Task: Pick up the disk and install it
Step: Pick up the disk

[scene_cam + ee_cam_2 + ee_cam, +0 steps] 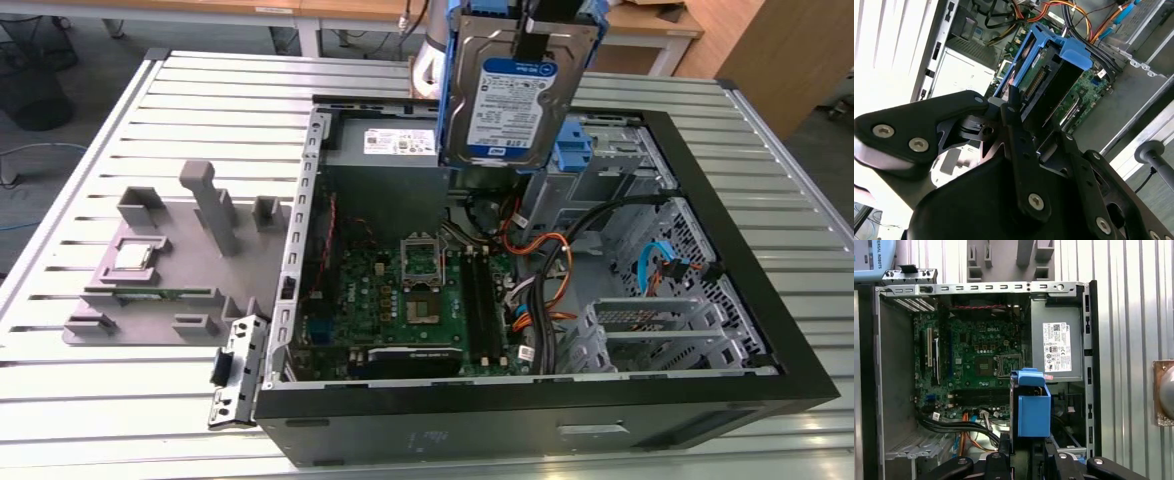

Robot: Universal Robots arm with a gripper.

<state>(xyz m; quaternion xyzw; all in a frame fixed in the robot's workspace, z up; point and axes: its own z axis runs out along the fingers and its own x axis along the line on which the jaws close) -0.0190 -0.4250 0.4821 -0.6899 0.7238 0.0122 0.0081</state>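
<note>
Disk (514, 110): one, clenched in tool (545, 30); hung straight below tool, long axis upright, above case (467, 430), beside the case's blue bay (577, 152).

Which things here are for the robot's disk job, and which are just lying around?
For the job:
disk, held above the case
gripper, shut on the disk
case, open

Just lying about:
grey stand, beside the case
grey box with a sticker, inside the case
table
</note>
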